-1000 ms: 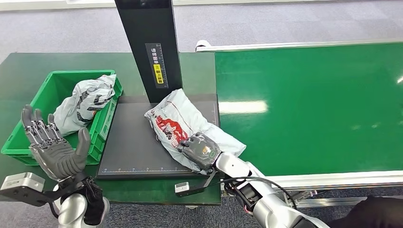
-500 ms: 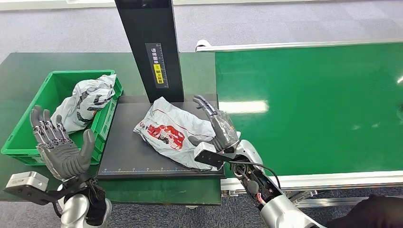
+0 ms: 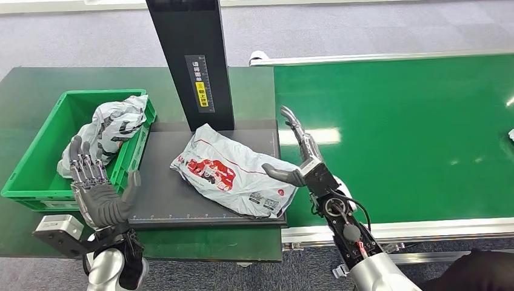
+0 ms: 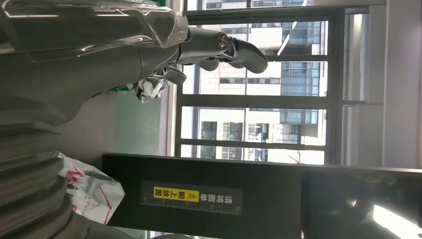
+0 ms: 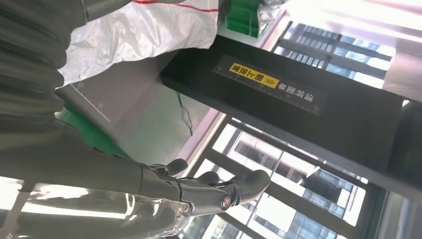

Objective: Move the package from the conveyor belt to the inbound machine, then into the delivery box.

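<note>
A grey plastic package [image 3: 233, 171] with red print lies flat on the dark platform of the inbound machine [image 3: 163, 194], in front of its black post [image 3: 193, 60]. My right hand [image 3: 300, 156] stands open at the package's right edge, palm towards it, thumb close to the bag, holding nothing. Its wrist view shows the package [image 5: 144, 32] and the post [image 5: 298, 99]. My left hand [image 3: 97, 191] is raised and open at the platform's front left corner, beside the green delivery box [image 3: 36, 154]. The left wrist view catches the package [image 4: 92, 191] beside the hand's cover.
Another grey package [image 3: 112, 127] with dark print lies in the green delivery box. The green conveyor belt [image 3: 400, 133] runs along the right, with a white scrap at its far right edge [image 3: 511, 134]. The dark green table [image 3: 36, 85] holds box and machine.
My right hand let go of the package, lifted off it and moved to its right side, fingers spread. The package settled flat on the platform. My left hand came right and lower.
</note>
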